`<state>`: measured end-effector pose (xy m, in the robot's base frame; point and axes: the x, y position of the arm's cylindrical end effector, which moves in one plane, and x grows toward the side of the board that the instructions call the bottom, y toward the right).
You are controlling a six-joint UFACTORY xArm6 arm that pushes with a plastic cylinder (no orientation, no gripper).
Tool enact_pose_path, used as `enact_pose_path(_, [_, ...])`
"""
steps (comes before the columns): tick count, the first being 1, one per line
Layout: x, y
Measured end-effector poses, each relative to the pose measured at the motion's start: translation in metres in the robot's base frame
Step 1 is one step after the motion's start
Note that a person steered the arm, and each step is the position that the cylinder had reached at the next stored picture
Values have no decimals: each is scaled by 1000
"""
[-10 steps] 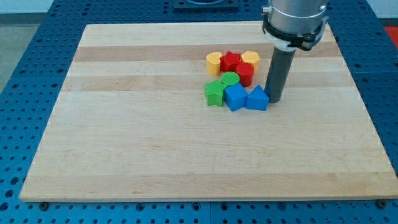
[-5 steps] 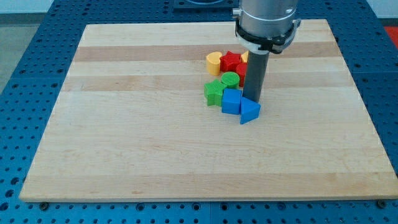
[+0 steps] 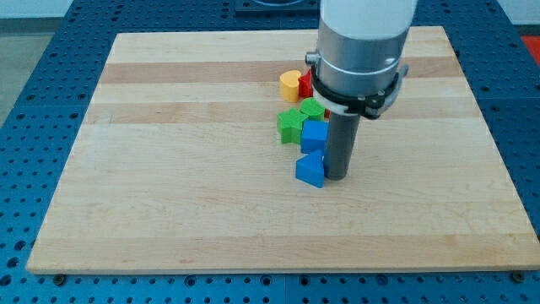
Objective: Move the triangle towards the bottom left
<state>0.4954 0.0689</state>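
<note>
The blue triangle (image 3: 310,169) lies on the wooden board (image 3: 169,186) just below the block cluster, right of centre. My tip (image 3: 335,176) stands right beside it, touching its right side. Directly above the triangle sits a blue block (image 3: 314,136), close to it. The arm's grey body hides part of the cluster behind it.
A green star-like block (image 3: 290,127) and a green round block (image 3: 311,108) sit left of and above the blue block. A yellow block (image 3: 289,84) and the edge of a red block (image 3: 305,84) show at the cluster's top. Other blocks are hidden by the arm.
My tip has moved down and to the left, from the triangle's right side. The blue triangle has slid down-left, away from the blue block's side to below it.
</note>
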Motion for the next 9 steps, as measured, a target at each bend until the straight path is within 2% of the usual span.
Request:
enact_pose_path(5, [-6,-3])
enact_pose_path(7, [31,-95])
enact_pose_path(9, [71,-138])
